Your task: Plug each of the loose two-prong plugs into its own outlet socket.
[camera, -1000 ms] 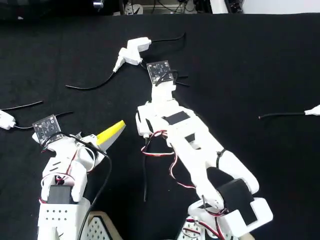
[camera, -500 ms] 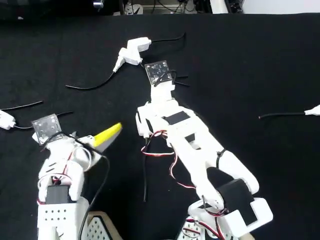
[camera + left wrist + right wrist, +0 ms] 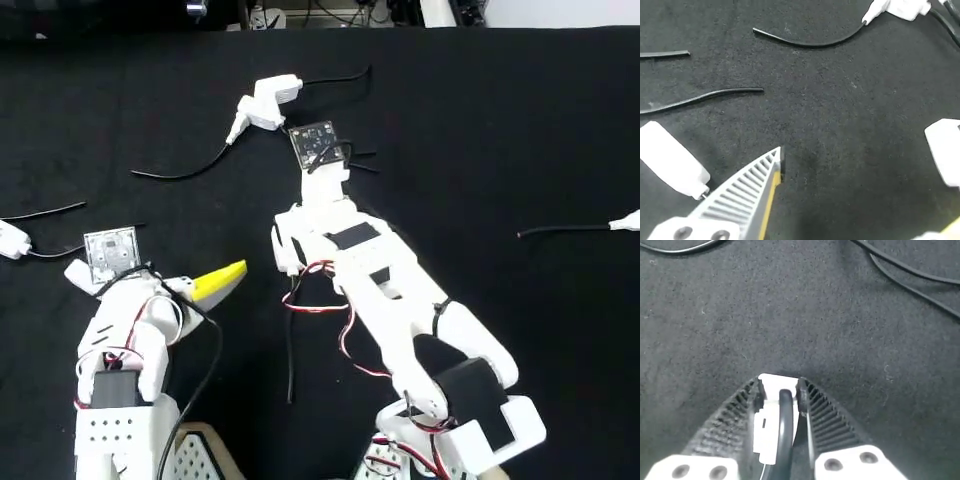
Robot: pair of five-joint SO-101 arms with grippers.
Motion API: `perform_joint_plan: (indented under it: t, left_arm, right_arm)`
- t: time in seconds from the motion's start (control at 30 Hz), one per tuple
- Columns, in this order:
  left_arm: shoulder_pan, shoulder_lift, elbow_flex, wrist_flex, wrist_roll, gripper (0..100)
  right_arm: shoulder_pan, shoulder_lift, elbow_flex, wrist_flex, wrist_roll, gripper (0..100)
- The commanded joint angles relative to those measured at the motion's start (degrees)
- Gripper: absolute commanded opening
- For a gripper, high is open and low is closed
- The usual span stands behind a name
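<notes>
Carrying step, I judge: right pincer [image 3: 779,385] clenches 1 white plug [image 3: 769,415]; next its prongs need aligning with a socket. Left pincer [image 3: 855,145] hangs released.

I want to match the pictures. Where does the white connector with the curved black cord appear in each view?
High view: white connector near the table's far edge, left of centre.
Left wrist view: far beyond the open left gripper, cut by the frame edge.
Right wrist view: a different white plug, clamped in the right gripper.
Shared landmark: the curved black cord leaving the connector's tip.
</notes>
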Motion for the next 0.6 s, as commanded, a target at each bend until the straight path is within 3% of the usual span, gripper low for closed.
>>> perform_joint_plan:
  t: [0.0, 0.17, 0.27, 0.4, 0.57]
  left_arm:
    - [0.22, 0.0, 0.4, 0.18, -1.32, 54]
    - [-1.1, 0.79, -4.18, 4.66, -1.14, 54]
    - [-3.82, 5.89, -11.21, 8.18, -1.14, 46]
    - [-6.11, 20.92, -23.96, 10.73, -1.05, 34]
    - [-3.56, 45.01, -32.84, 4.75, -1.41, 33]
  right_arm:
    - [0.62, 0.22, 1.27, 1.49, 0.62, 1.2]
    - [0.62, 0.22, 1.27, 1.49, 0.62, 1.2]
    - [0.62, 0.22, 1.27, 1.49, 0.62, 1.2]
    - [0.62, 0.22, 1.27, 1.49, 0.62, 1.2]
    - [0.62, 0.22, 1.27, 1.49, 0.62, 1.2]
